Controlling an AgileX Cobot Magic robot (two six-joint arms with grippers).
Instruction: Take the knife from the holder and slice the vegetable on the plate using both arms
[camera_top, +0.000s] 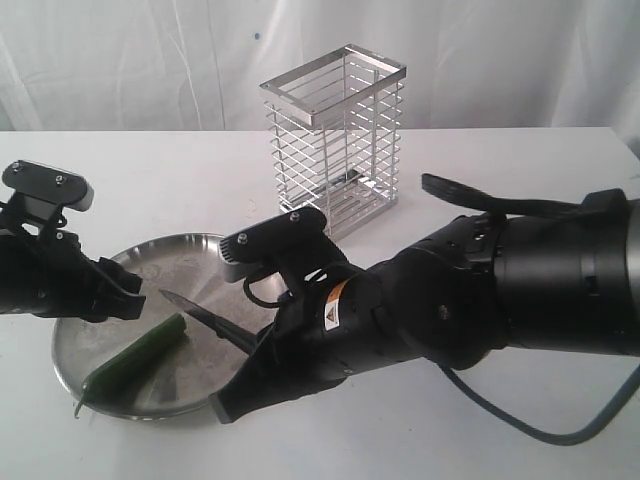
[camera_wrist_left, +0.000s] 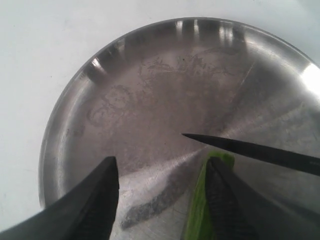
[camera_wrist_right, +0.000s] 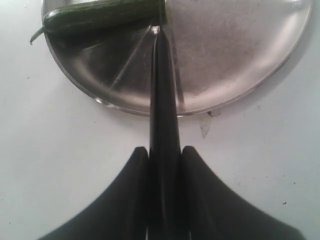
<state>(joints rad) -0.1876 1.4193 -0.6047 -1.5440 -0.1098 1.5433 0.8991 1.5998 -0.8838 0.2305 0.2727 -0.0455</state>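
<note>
Item, table (camera_top: 480, 170): white, carrying all that follows.
Item, holder (camera_top: 335, 140): wire basket, upright, far centre of the table; stands apart from the plate, on its far right side.
Item, plate (camera_top: 170, 260): round, shiny steel, near left of the table.
Item, vegetable (camera_top: 135, 360): dark green, slender; lies on the near left part of the plate, thin stem tip over the near left rim, blunt end towards the plate's middle.
Item, knife (camera_top: 195, 310): all black; handle clamped between the fingers of the right hand (camera_top: 255, 340), which reaches in from the right across the near rim; blade points left and far over the plate, its tip above the vegetable's blunt end; whether the edge touches the vegetable cannot be told.
Item, left hand (camera_wrist_left: 162, 170): released, fingers about half open, grasping nothing; hangs over the left side of the plate; one finger sits just beside the vegetable's blunt end, contact not clear; knife tip lies just beyond the fingertips.
</note>
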